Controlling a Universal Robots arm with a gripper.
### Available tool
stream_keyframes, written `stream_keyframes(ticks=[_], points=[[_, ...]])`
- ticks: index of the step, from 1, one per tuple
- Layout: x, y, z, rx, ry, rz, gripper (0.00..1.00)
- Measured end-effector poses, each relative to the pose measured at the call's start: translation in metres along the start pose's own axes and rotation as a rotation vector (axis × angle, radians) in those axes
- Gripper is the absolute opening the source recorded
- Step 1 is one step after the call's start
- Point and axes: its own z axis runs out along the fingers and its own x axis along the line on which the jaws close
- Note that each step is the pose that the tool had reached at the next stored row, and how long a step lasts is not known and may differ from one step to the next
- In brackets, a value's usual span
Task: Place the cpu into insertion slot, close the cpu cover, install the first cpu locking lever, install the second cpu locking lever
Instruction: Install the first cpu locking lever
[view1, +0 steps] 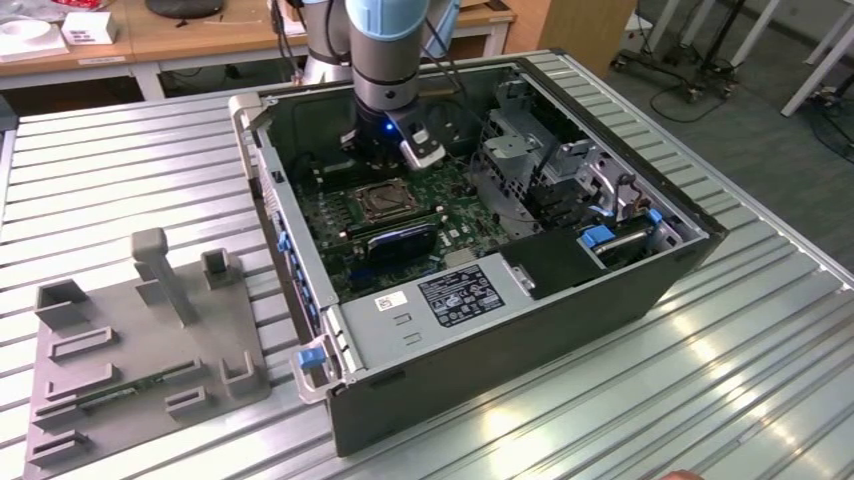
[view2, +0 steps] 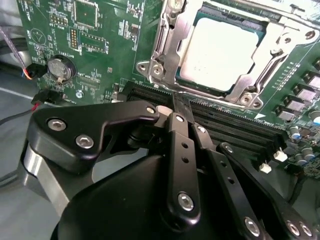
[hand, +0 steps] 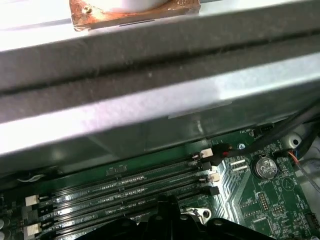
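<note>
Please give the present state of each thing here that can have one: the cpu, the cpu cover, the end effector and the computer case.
cpu: seated flat in its socket.
cpu cover: closed down around the cpu, whose top shows through the open centre.
end effector: shut, holding nothing, low beside the socket.
computer case: lying on its side, open on top.
</note>
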Motion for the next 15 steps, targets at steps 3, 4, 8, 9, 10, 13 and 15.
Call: stream_keyframes(ticks=[3, 4, 8, 9, 10, 13, 15], points=[[-0.0008, -0.0011, 0.0019, -0.0003, 0.0001, 0.0, 0.11], [-0.001, -0.0013, 0.0026, -0.001, 0.0002, 0.0, 0.11], [-0.002, -0.0017, 0.005, -0.0108, 0.0029, 0.002, 0.11], [-0.0023, -0.0018, 0.0055, -0.0127, 0.0034, 0.002, 0.11], [-0.0026, -0.0019, 0.006, -0.0138, 0.0037, 0.002, 0.11], [-0.0028, -0.002, 0.0067, -0.0147, 0.0039, 0.002, 0.11], [-0.0029, -0.002, 0.0068, -0.0148, 0.0039, 0.002, 0.11]])
